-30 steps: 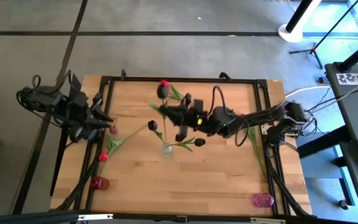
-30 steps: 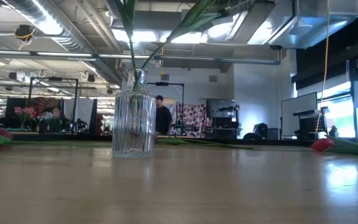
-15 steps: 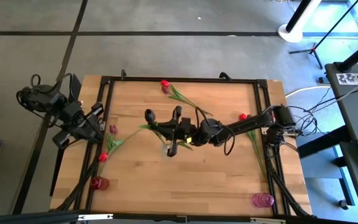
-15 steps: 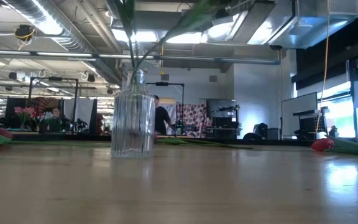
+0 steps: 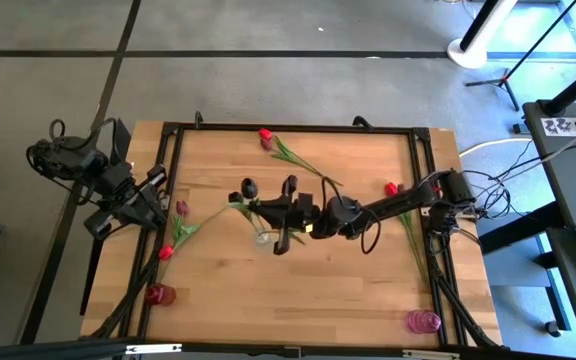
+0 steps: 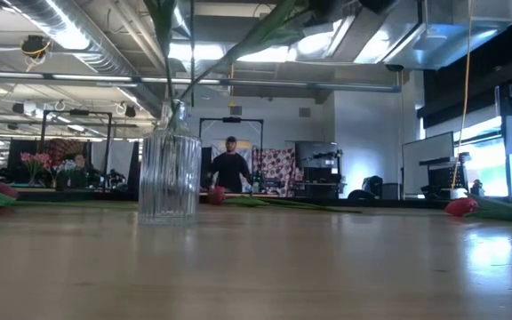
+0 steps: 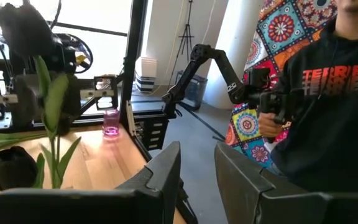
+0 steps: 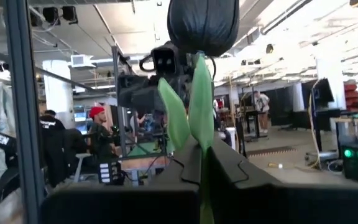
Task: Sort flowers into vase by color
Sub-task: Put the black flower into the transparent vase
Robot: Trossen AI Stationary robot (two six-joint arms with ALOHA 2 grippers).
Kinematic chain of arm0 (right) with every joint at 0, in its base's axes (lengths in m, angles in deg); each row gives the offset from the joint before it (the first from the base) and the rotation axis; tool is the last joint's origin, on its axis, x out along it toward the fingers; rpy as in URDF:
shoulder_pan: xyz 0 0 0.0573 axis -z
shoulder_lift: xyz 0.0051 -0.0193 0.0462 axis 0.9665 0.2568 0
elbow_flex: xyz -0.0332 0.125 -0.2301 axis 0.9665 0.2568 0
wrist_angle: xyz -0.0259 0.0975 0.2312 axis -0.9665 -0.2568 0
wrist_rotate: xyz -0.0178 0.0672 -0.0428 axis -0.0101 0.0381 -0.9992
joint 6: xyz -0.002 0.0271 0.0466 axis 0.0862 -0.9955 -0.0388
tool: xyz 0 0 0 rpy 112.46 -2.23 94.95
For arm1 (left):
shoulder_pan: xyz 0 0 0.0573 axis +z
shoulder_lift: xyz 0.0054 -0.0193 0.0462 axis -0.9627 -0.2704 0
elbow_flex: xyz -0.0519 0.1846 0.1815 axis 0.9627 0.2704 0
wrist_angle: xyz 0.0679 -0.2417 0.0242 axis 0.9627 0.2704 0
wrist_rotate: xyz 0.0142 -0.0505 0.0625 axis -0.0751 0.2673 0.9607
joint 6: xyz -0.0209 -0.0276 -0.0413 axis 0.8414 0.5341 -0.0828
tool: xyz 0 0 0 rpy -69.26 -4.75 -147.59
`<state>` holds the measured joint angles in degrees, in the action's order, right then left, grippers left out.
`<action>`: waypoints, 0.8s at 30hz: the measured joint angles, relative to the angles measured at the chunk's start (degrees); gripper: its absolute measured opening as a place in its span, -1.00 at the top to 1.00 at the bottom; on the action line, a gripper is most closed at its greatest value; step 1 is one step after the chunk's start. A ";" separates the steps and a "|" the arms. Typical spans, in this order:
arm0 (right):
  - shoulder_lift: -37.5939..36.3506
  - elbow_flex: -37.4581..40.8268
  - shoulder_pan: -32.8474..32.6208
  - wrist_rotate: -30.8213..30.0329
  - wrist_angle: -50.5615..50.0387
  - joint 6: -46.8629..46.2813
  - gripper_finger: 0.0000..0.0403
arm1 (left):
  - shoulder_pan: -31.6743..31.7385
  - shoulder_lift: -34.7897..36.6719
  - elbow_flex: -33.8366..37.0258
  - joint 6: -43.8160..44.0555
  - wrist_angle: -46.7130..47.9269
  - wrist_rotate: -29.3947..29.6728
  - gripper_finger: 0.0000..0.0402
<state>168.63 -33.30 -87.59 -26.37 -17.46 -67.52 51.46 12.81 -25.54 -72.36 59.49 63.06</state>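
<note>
A clear ribbed glass vase (image 5: 265, 238) (image 6: 169, 173) stands mid-table with green stems (image 6: 178, 62) rising from its neck. My right gripper (image 5: 267, 211) (image 8: 202, 155) hovers over it, shut on a maroon-black tulip (image 5: 250, 187) (image 8: 202, 25). My left gripper (image 5: 156, 205) (image 7: 197, 168) waits open at the table's left edge. Loose tulips lie flat on the wood: a red one (image 5: 265, 133) at the far edge, a red one (image 5: 391, 187) at the right, a pink one (image 5: 180, 208) and a red one (image 5: 165, 252) at the left. My right gripper pinches the dark tulip's green stem (image 8: 201, 134) between its two fingers, just below the leaves and head. The fingers reach in from the table's right, across the stem. The head stands above the fingers, tilted toward the far-left. The stem's lower end is hidden from me.
A small red vase (image 5: 158, 294) sits at the near-left corner and a pink vase (image 5: 423, 322) (image 7: 110, 122) at the near-right corner. A black frame (image 5: 288, 128) rims the table. People stand in the room beyond (image 6: 230, 169) (image 7: 328, 99). Bare wood lies along the near edge.
My right gripper has carried the dark tulip toward the table's left and near side, from the far middle until it stands over the glass vase. The vase has slid a little toward the table's left. My left gripper has drawn back toward the left edge.
</note>
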 joint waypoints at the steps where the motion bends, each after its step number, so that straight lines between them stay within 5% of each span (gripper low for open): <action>1: 0.04 0.07 -0.03 -0.22 -0.06 0.01 0.97 | 0.00 0.00 0.00 -0.24 0.00 0.01 0.52; 24: 2.98 -0.12 -0.15 -4.13 10.09 1.61 0.97 | 0.00 0.02 0.00 -0.86 0.00 0.11 0.52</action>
<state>171.61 -33.42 -87.74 -30.49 -7.37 -65.91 51.46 12.84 -25.54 -73.21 59.49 63.17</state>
